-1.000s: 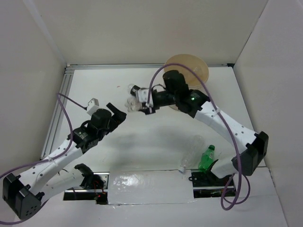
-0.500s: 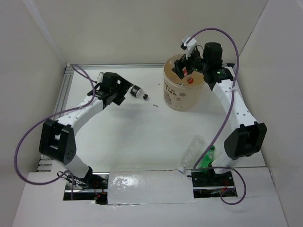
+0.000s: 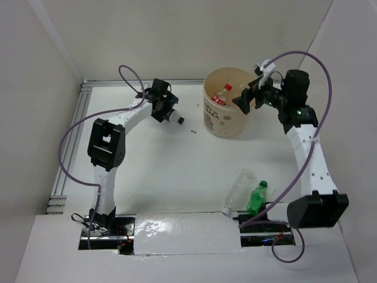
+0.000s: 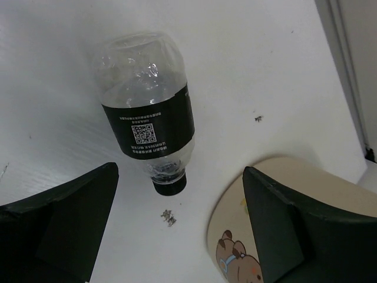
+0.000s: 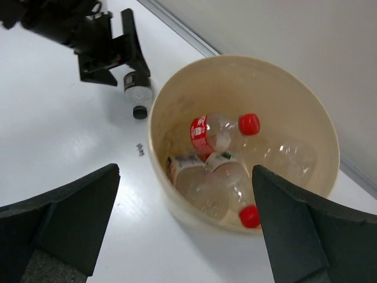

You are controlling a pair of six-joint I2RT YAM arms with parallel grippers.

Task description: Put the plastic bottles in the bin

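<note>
The left pincer [image 4: 179, 177] is spread wide and holds nothing. It hangs over a clear bottle with a black label [image 4: 147, 112] that lies on its side on the white counter [image 4: 59, 88]. The bottle's black cap [image 4: 169, 181] points toward the gap between the two fingers, and neither finger touches it. This bottle lies just left of the beige bin [image 3: 224, 122], outside it.

The right pincer [image 5: 185, 171] is also spread wide and empty, and it is poised above the bin's right rim. Looking down from the wrist, the bin [image 5: 235, 82] holds several bottles. Among them are a red-labelled bottle with a red cap [image 5: 215, 132], a clear bottle [image 5: 288, 156] beside it, and another red cap [image 5: 249, 216] near the wall.

Well apart from the bin, a clear bottle [image 3: 240, 186] and a green bottle [image 3: 257, 197] lie side by side on the counter near the right arm's base.
</note>
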